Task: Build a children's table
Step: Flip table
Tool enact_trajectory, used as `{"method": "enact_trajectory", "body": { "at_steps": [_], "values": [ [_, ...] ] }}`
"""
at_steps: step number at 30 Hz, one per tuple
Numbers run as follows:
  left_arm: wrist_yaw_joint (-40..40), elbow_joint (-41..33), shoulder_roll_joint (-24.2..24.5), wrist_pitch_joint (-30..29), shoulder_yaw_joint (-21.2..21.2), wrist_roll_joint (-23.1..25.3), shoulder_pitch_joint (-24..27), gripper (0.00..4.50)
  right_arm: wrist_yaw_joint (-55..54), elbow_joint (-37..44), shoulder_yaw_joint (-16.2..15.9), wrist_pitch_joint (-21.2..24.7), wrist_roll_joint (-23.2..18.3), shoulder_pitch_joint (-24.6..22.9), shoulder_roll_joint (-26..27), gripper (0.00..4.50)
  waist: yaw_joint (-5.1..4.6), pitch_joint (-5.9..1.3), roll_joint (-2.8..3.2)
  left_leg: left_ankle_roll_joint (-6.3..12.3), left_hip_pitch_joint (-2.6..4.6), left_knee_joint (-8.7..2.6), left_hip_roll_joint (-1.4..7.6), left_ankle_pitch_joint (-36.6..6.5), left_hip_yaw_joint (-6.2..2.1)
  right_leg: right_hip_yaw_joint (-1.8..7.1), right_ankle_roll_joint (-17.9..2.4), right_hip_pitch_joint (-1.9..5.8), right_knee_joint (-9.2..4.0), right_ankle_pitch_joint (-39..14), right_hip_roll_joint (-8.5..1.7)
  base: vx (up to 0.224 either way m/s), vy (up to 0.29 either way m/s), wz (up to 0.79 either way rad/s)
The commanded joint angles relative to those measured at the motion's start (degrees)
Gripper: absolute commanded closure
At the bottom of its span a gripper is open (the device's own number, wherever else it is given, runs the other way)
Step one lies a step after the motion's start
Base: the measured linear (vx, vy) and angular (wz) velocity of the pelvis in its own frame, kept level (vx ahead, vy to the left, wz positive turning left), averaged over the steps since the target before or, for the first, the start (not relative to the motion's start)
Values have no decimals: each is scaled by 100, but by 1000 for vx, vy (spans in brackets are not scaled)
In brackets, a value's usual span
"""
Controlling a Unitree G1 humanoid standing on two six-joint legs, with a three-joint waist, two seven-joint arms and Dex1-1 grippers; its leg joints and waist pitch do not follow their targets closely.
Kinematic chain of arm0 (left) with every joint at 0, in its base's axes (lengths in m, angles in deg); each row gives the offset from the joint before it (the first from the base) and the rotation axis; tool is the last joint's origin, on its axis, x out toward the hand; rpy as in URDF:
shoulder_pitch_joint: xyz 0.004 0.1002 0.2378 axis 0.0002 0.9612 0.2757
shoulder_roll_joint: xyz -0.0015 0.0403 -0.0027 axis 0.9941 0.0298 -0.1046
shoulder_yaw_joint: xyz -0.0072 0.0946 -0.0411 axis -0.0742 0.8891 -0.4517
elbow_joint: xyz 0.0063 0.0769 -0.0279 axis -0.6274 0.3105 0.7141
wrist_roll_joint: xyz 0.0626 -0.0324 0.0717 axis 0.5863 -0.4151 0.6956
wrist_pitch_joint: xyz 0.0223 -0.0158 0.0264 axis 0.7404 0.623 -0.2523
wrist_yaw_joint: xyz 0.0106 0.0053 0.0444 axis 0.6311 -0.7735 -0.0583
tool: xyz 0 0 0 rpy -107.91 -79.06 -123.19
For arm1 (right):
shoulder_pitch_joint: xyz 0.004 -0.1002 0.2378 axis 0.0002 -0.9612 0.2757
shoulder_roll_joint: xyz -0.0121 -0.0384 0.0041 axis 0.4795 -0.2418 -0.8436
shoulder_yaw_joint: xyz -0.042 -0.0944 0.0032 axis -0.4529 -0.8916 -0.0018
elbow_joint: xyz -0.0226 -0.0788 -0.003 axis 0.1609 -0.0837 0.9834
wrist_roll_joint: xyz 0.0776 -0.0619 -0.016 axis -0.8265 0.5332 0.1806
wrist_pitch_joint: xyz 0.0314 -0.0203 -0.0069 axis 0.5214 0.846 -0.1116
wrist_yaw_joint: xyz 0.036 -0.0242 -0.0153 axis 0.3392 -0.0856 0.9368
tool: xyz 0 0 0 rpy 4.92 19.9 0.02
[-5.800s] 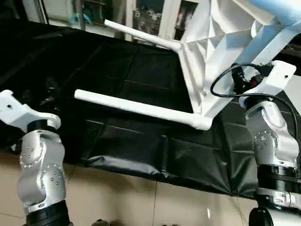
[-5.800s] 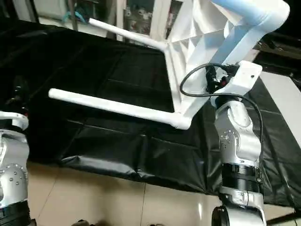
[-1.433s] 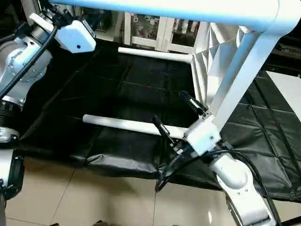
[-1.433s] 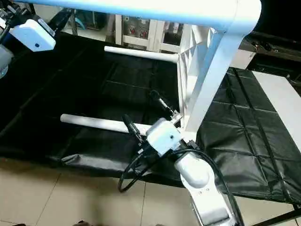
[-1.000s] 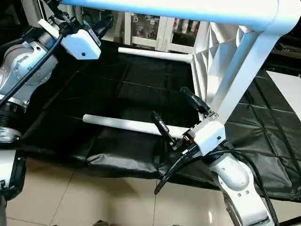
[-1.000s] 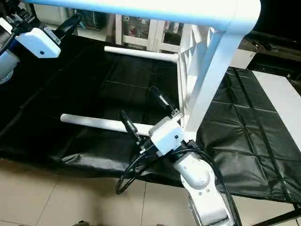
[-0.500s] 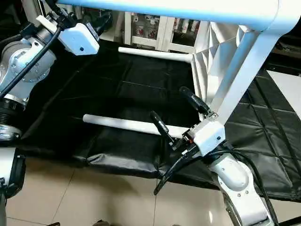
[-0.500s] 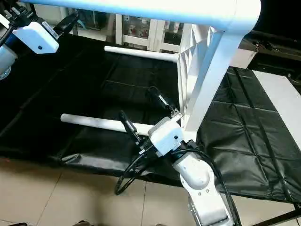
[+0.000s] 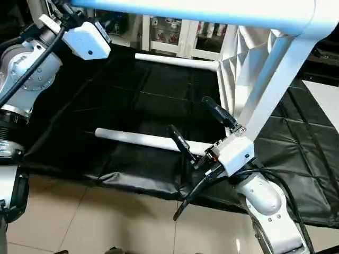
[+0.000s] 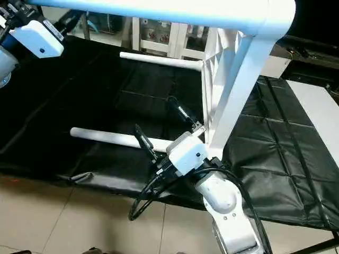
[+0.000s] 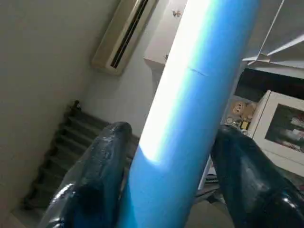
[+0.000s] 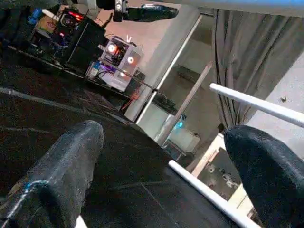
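Between the left gripper's (image 11: 166,190) fingers (image 11: 102,161), a leg (image 11: 190,109) with a thin dark mark.

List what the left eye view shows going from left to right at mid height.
Left arm → free end of the near leg → right gripper → upright table top → black mat.

The left arm (image 9: 24,79) is raised high at the upper left, its wrist bent forward, and the left pincer (image 11: 171,156) straddles a leg (image 11: 190,114), fingers on either side (contact unclear). The right arm (image 9: 265,206) reaches up from the lower right; the right pincer (image 9: 198,127) gapes wide, fingers (image 12: 61,175) well apart, gripping nothing.
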Motion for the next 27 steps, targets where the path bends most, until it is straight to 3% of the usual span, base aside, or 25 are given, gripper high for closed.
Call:
{"method": "enact_trajectory", "body": {
  "at_steps": [1,9,17,27],
  "values": [
    [-104,-73,-30,5,101,-13,11,188,13,57,76,28,41,-36,-36,0,-1,-370,236,-320,162,-488,25,-2231,-12,64,-824,207,-303,-1178,-89,0,0,0],
    [-191,-140,-35,-57,103,-108,37,241,43,77,109,-65,-90,-38,-12,0,43,-378,241,-334,165,-483,27,-2147,-7,67,-811,211,-292,-1105,-91,0,0,0],
    [-341,-107,-155,-296,-46,-439,55,252,23,67,104,-55,-58,-49,-10,0,55,-380,248,-336,167,-479,20,-2101,3,70,-843,214,-292,-1125,-93,0,0,0],
    [-641,-312,-619,-1282,-762,-1791,251,252,19,40,85,-14,-19,-59,-16,0,98,-360,210,-213,133,-466,5,-2102,23,90,-785,209,-337,-1674,-112,0,0,0]
  ]
}}
